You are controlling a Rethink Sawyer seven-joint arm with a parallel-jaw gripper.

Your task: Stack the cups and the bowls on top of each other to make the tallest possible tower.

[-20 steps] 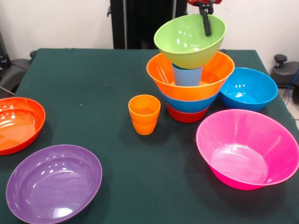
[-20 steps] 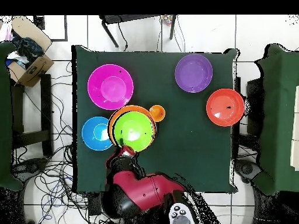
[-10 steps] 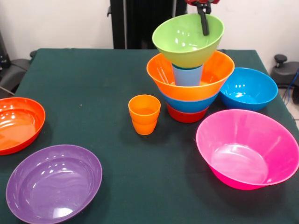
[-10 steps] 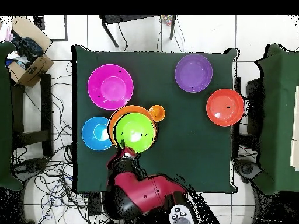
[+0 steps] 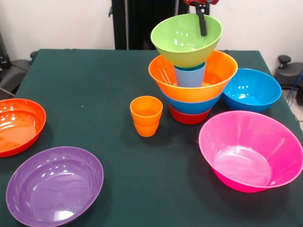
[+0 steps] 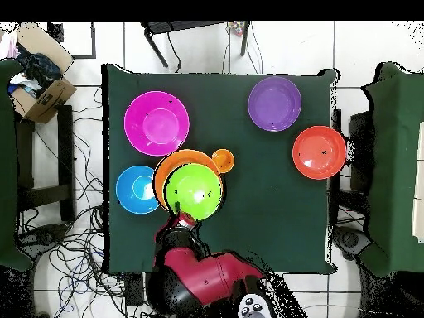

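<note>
The tower stands at the back right of the table: a red-orange bowl (image 5: 188,117) at the bottom, then a blue bowl (image 5: 191,106), an orange bowl (image 5: 222,71) and an upright light blue cup (image 5: 190,76) inside it. The lime green bowl (image 5: 182,40) (image 6: 192,192) sits slightly tilted right at the cup's top; I cannot tell if it touches. My gripper (image 5: 202,19) (image 6: 184,219) is shut on the green bowl's far rim, one finger reaching down inside it. One orange cup stands just left of the tower.
A loose blue bowl (image 5: 252,90) sits right of the tower, with a large pink bowl (image 5: 251,151) in front of it. A purple bowl (image 5: 54,185) and a red-orange bowl (image 5: 19,125) lie at the front left of the dark green table (image 5: 85,71).
The green bowl, held by my gripper, has shifted a little to the left in the front view.
</note>
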